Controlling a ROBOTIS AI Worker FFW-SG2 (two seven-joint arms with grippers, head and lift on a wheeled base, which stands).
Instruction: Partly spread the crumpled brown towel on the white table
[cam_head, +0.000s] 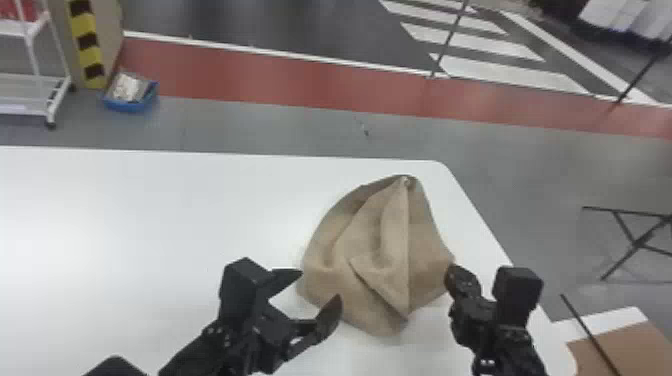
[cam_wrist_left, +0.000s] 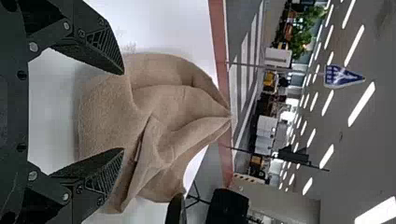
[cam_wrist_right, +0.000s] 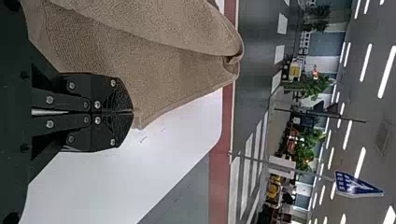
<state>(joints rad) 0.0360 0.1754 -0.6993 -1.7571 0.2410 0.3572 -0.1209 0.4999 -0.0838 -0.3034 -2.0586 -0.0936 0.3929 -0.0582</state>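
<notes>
I see the towel (cam_head: 372, 250) right of centre in the head view, its edge apparently pinched by my closed right gripper (cam_wrist_right: 130, 112), my left gripper (cam_head: 321, 286) wide open and empty, so a one-armed pull could drag it along, bunched.

A broad stretch of white surface (cam_head: 150, 225) offers passing room left of the crumpled brown towel (cam_head: 375, 250), while a narrower open strip runs between it and the surface's right edge. Bunched folds obstruct a low route across. The left gripper (cam_head: 321, 285), fingers parted, occupies the near-left approach; the right gripper (cam_head: 453, 271), closed on the cloth's edge, blocks the right side.
</notes>
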